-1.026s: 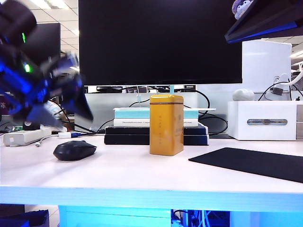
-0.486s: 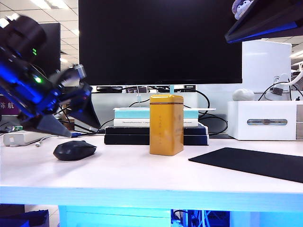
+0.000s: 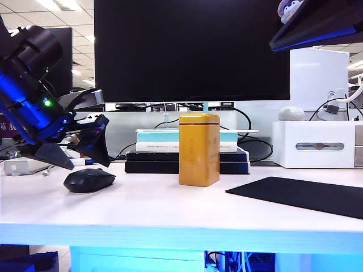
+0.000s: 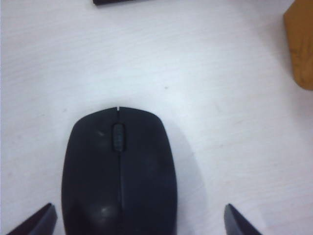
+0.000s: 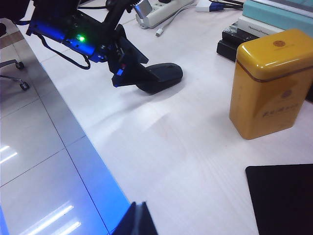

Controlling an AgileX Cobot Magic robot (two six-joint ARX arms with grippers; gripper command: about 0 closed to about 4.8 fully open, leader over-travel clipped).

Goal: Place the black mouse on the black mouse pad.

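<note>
I had lowered the left end effector [image 3: 79,158], jaws wide, until its fingertips were just above the black mouse [image 4: 119,171] on the desk [image 3: 170,209]; the grasp came next. The right end effector [image 5: 137,220], jaws shut, waited well off, nearer the black mouse pad [image 3: 306,195].

mouse [image 4: 119,176]: matte black all over, plain
mouse pad [image 3: 306,194]: flat black, no pattern
tin [image 3: 199,149]: mustard yellow, darker band under the lid
table [image 3: 170,209]: pale off-white, blue glow along its front edge
left gripper [image 3: 81,157]: black fingers, green light on the arm behind
</note>
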